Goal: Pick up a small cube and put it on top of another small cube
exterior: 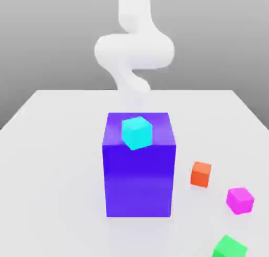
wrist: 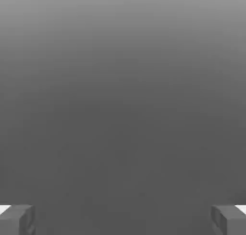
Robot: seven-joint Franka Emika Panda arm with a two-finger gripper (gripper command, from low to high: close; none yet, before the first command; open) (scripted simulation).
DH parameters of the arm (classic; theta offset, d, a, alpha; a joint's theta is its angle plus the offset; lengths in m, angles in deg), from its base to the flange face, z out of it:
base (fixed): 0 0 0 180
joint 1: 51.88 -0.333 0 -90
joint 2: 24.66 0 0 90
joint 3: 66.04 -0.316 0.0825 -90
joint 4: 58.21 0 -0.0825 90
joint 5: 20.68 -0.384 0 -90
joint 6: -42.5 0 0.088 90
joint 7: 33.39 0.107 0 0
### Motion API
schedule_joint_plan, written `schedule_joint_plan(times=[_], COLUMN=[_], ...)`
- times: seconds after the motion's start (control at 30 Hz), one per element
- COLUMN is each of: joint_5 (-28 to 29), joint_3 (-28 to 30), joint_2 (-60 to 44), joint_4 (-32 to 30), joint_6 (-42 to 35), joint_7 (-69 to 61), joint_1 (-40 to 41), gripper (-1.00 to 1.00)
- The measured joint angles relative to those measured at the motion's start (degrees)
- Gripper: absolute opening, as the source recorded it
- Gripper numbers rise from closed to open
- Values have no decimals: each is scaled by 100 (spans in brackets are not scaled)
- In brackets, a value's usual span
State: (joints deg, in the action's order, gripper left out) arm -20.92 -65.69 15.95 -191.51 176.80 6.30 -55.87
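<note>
White table (exterior: 63, 145), one arm, five blocks.

Item 1: large blue-violet block (exterior: 138, 180), standing upright near the middle of the table, well in from every edge.

Item 2: small cyan cube (exterior: 137, 132), resting on the top face of the large block, toward that face's front edge, turned slightly so a corner faces the camera.

Item 3: small orange cube (exterior: 201, 174), on the table surface, at the exterior view's right of the large block, near it but apart.

Item 4: small magenta cube (exterior: 240, 200), on the table, further toward the near right corner, apart from the orange one.

Item 5: small green cube (exterior: 230, 247), at the near edge, partly cut off by the frame.

Item 6: white arm (exterior: 134, 51), rising behind the large block near the far edge.

Item 7: gripper (wrist: 123, 219), fingers (wrist: 17, 218) spread wide apart, nothing between them, grey background beyond
</note>
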Motion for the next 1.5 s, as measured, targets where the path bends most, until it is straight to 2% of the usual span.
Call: schedule_joint_plan(times=[0.3,0.57,0.8,0.97,1.0,1.23,1.4,1.5], joint_5=[-172,-227,277,599,629,645,393,210], joint_3=[-13,-333,-637,-430,-390,-386,-571,-384], joint_2=[-1907,-3567,-5024,-6063,-6230,-6252,-5354,-5272], joint_4=[-551,-1033,-1432,-1299,-1267,-1264,-1445,-1057], joint_6=[911,1709,2420,3196,3326,3336,2620,2153], joint_7=[-2302,-4241,-5488,-5429,-5410,-5399,-5589,-5297], joint_1=[-1312,-2200,-2777,-3005,-3038,-3042,-2912,-2751], gripper=[0,0,0,0,-100,-100,-100,-100])
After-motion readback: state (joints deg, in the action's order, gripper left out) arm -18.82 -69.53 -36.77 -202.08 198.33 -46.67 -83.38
